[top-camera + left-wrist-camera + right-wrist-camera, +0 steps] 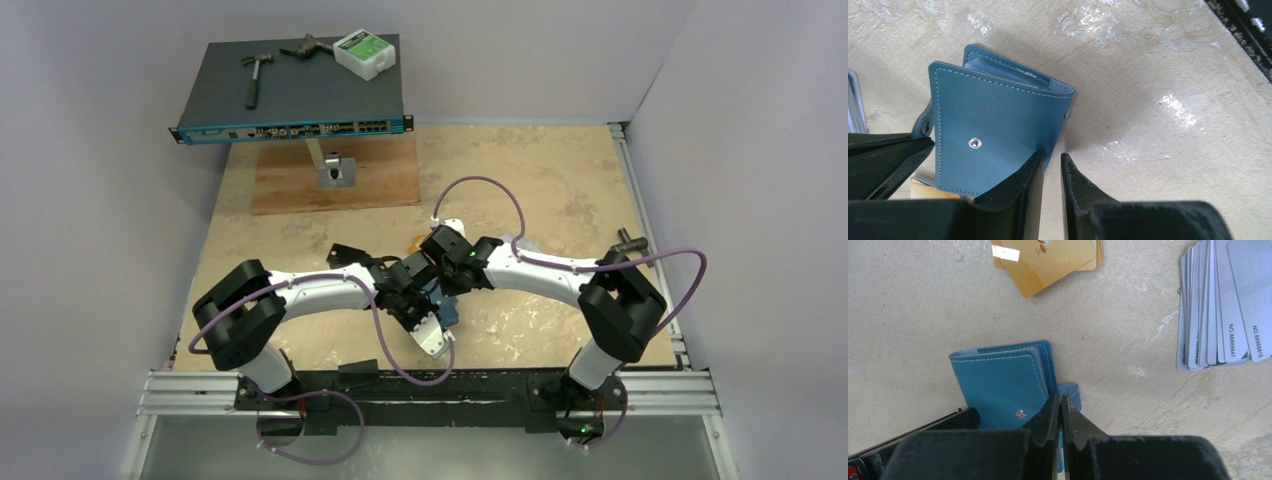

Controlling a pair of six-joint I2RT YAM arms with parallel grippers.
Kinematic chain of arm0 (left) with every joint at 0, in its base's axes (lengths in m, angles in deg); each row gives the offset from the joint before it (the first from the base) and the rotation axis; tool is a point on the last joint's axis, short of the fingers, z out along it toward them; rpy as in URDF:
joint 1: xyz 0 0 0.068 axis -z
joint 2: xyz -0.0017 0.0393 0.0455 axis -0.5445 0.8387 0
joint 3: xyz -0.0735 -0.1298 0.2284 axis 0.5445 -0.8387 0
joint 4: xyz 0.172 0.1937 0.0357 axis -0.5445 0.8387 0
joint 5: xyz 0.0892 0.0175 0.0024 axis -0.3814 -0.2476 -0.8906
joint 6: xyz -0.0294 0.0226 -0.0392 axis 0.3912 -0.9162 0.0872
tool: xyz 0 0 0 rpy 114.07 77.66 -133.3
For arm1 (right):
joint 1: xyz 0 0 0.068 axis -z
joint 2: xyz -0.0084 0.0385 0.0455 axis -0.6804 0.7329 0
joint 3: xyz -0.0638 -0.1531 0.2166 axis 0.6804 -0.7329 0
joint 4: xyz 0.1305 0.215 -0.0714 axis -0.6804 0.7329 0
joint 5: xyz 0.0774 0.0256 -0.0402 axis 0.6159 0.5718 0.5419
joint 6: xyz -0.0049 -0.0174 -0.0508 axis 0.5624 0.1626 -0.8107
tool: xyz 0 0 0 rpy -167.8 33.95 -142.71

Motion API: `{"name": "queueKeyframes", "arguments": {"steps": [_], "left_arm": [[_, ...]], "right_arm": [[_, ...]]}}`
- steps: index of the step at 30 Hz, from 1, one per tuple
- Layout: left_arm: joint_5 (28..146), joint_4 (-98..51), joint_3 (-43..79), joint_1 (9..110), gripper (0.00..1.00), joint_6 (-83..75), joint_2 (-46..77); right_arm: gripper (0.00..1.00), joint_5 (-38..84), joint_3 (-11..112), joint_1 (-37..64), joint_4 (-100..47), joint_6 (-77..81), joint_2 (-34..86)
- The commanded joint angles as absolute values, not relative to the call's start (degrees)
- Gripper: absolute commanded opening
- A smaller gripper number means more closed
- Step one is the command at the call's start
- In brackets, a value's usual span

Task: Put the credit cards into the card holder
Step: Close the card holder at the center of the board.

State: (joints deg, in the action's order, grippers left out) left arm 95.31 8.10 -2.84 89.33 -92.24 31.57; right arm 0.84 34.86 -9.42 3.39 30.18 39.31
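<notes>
**Base:** Reading your wrist views now. Where's the card holder [998, 385]?

**Operator:** I see it folded on the table [908, 305], apart from the gold credit cards [1048, 260] and the silver stack [1218, 305]. My right gripper [1060, 402] is pressed together over its strap tab [1070, 389]. My left gripper [1052, 160] is slightly parted at its edge, gap empty.
</notes>
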Motion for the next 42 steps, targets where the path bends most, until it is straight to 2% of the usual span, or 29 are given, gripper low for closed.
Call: {"name": "queueKeyframes", "arguments": {"steps": [1, 8, 14, 25, 34, 42], "left_arm": [[95.7, 10.8, 0.3, 89.6, 0.22, -91.5, 32.1], [93.9, 7.9, -0.7, 89.6, 0.34, -93.0, 31.2], [92.8, 1.4, -3.8, 90.1, 0.37, -95.1, 31.4], [92.9, 0.0, -5.8, 90.7, 0.36, -99.2, 32.6], [93.6, 1.6, -5.1, 91.0, 0.29, -98.5, 33.3], [94.2, 2.4, -4.6, 91.0, 0.28, -97.3, 33.2]], "right_arm": [[0.0, -1.9, 34.5, -10.2, 4.5, 31.0, 36.2], [0.0, 0.4, 31.5, -9.7, 3.2, 31.5, 33.7], [0.0, 2.8, 29.5, -9.4, 1.7, 32.1, 32.4], [0.0, 5.3, 28.6, -8.2, -0.3, 32.7, 30.6], [0.0, 11.0, 26.7, -6.8, -5.7, 35.4, 32.7], [0.0, 12.2, 25.3, -6.8, -9.5, 37.7, 34.3]]}}
